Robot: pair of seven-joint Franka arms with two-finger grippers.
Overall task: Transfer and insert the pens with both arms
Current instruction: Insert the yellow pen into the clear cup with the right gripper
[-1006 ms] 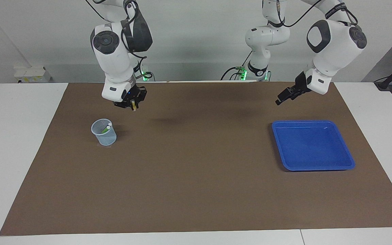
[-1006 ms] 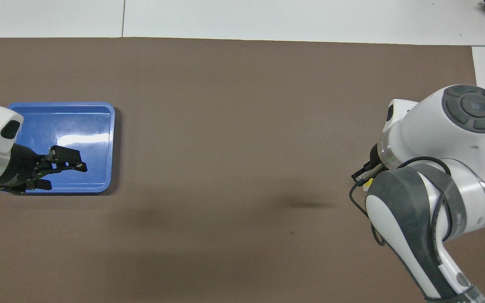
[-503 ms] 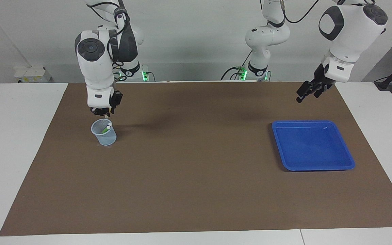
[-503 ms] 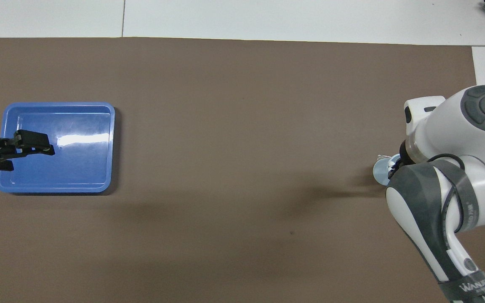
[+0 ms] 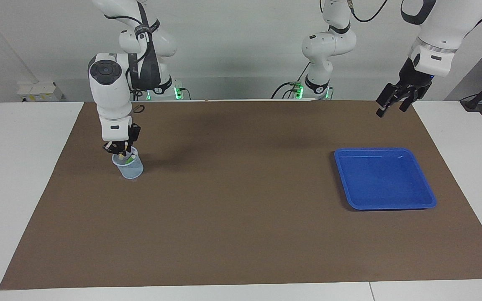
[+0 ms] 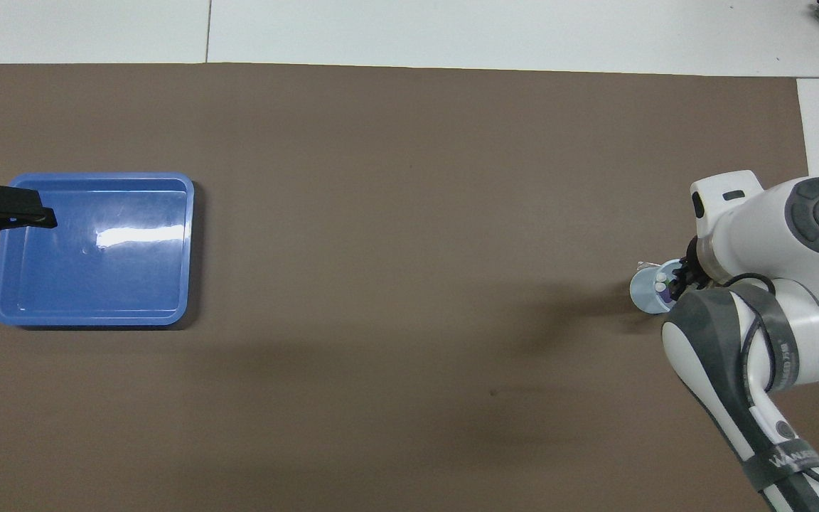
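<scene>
A pale translucent cup (image 5: pixel 130 169) stands on the brown mat toward the right arm's end of the table. A green pen (image 5: pixel 132 158) leans inside it. My right gripper (image 5: pixel 120 149) hangs at the cup's rim, shut on the yellow pen (image 5: pixel 122 157), whose lower part reaches into the cup. In the overhead view the right arm covers part of the cup (image 6: pixel 644 295); pale pen ends (image 6: pixel 660 287) show inside. My left gripper (image 5: pixel 392 109) is open and empty, raised over the mat's edge near the blue tray (image 5: pixel 385 179). The purple pen shows at the cup's rim, beside the right fingers.
The blue tray (image 6: pixel 97 284) holds nothing, and one left finger (image 6: pixel 15 211) shows over its corner in the overhead view. The brown mat (image 5: pixel 241 217) covers most of the white table.
My right gripper carried the yellow pen toward the right arm's end of the table and lowered it to the cup's rim. My left arm rose and drew back from the tray, still open.
</scene>
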